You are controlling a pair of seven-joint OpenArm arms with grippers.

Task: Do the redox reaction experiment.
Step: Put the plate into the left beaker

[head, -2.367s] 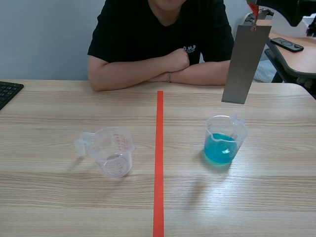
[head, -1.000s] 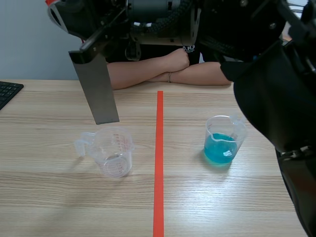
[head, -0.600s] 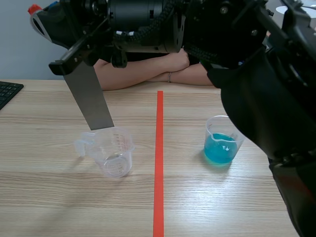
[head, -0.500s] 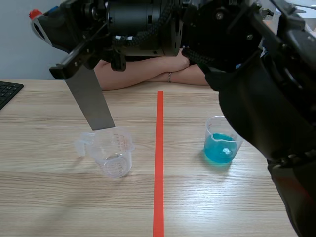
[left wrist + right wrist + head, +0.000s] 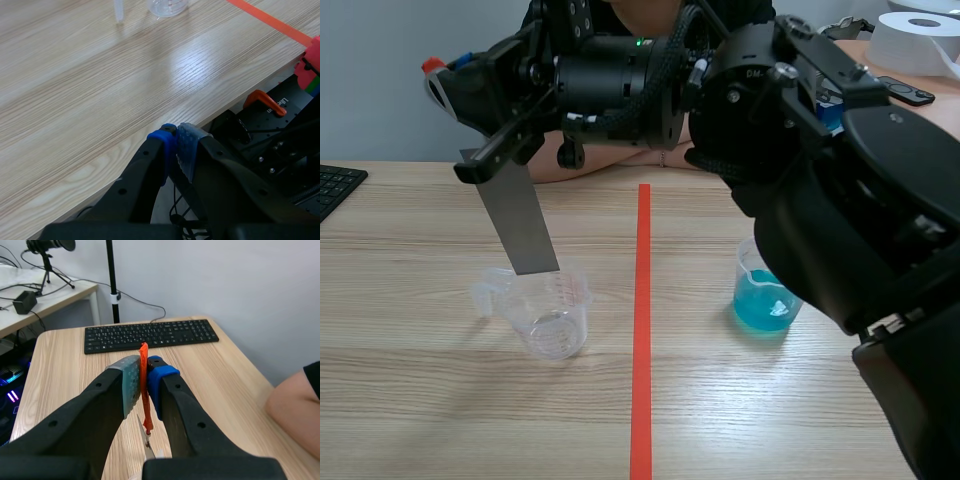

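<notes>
From where I stand, the right gripper [image 5: 143, 375] is clamped on a thin orange-red tag [image 5: 144, 390], and a flat grey metal strip [image 5: 520, 225] hangs from that tag on the left half of the light wooden table [image 5: 420, 400]. The strip's lower edge is at the rim of the empty clear plastic measuring cup [image 5: 552, 310]; I cannot tell whether it dips inside. The clear plastic beaker of blue liquid [image 5: 767, 300] stands well apart, across the orange-red tape line [image 5: 642, 330]. The left gripper [image 5: 175, 142] is closed on nothing, by the table's near edge. The strip looks plain grey, so I cannot judge whether the dip is done. Setting the strip down into the empty cup seems to be what remains.
</notes>
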